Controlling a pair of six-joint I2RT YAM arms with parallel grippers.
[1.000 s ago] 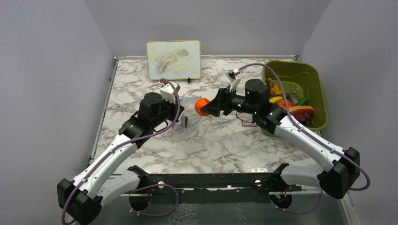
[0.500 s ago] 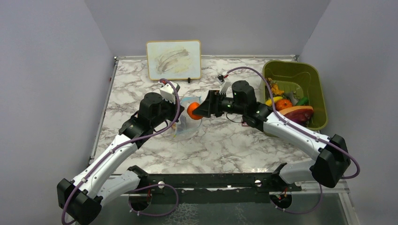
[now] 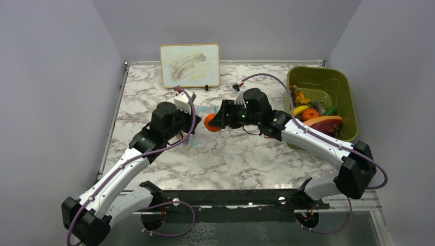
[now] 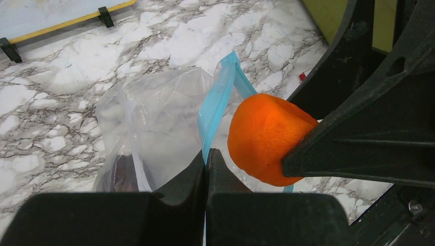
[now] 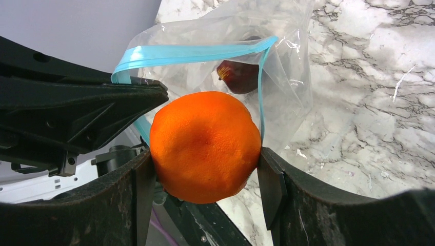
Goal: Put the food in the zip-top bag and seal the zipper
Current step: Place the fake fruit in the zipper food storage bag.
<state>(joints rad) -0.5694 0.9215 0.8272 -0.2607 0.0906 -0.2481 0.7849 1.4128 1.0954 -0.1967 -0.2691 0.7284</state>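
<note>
Orange (image 5: 205, 146) gripped in right fingers (image 5: 270, 180) at bag (image 4: 159, 113) mouth, zipper (image 4: 218, 102) pinched by left fingers (image 4: 199, 173) to keep it open.

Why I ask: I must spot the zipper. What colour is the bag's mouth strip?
Light blue; the strip shows best in the right wrist view.

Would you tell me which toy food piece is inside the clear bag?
The dark red plastic piece; the round orange one is gripped by the right hand at the mouth.
</note>
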